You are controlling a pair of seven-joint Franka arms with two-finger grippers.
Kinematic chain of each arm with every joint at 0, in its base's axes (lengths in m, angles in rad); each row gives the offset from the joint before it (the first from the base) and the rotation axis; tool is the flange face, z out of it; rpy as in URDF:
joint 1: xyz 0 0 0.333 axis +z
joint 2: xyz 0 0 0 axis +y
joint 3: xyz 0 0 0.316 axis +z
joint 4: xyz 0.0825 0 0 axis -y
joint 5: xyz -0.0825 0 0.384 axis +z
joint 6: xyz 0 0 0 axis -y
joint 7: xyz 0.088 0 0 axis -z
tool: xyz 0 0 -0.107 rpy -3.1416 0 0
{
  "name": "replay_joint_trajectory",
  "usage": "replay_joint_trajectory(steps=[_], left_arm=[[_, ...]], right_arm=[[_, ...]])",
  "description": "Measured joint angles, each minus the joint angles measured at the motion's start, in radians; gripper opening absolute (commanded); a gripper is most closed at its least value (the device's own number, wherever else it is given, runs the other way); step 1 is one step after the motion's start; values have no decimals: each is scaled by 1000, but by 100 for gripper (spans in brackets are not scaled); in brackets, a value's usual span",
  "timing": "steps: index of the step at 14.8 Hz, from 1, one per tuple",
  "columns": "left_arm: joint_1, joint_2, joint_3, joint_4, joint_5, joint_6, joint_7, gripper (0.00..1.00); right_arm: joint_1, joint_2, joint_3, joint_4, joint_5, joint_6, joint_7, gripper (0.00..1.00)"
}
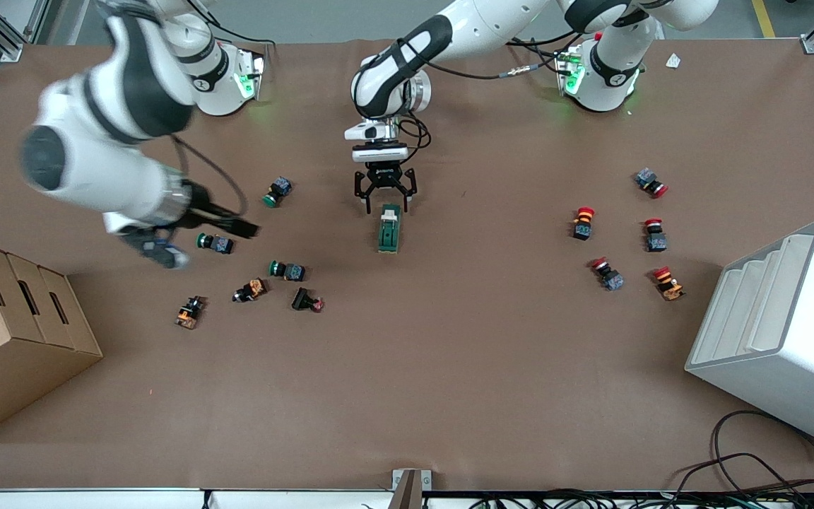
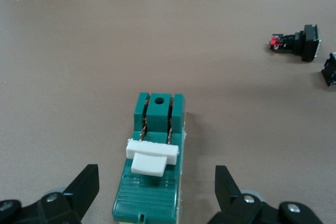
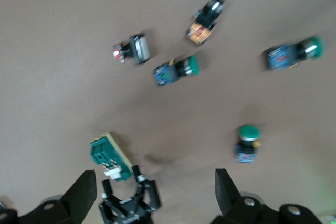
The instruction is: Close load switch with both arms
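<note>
The load switch (image 1: 388, 228), a dark green block with a cream-white handle, lies on the tabletop (image 1: 449, 353) at the frame's upper centre. The left hand (image 1: 385, 192) hangs spread above its upper end, gripping nothing. The right hand (image 1: 160, 249), at the frame's left over the green-capped buttons (image 1: 215, 243), is likewise spread and empty.

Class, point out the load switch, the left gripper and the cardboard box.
load switch (image 1: 388, 228), front view, its green body.
left gripper (image 1: 386, 200), front view, midway between the fingertips.
cardboard box (image 1: 4, 332), front view, its top face.
</note>
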Motion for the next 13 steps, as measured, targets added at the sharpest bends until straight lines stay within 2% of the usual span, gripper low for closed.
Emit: replay_joint_trajectory(steps=[4, 7, 10, 13], left_arm=[[-3, 1, -1, -39, 53, 1, -73, 97], [-7, 6, -2, -83, 113, 1, -138, 97], [-8, 9, -2, -90, 125, 0, -144, 97], [-7, 14, 0, -93, 156, -6, -144, 97]], right_arm=[[179, 5, 2, -183, 19, 322, 155, 100], [283, 37, 1, -278, 76, 535, 199, 100], [369, 125, 1, -295, 127, 695, 237, 100], [418, 211, 1, -291, 134, 803, 262, 100]])
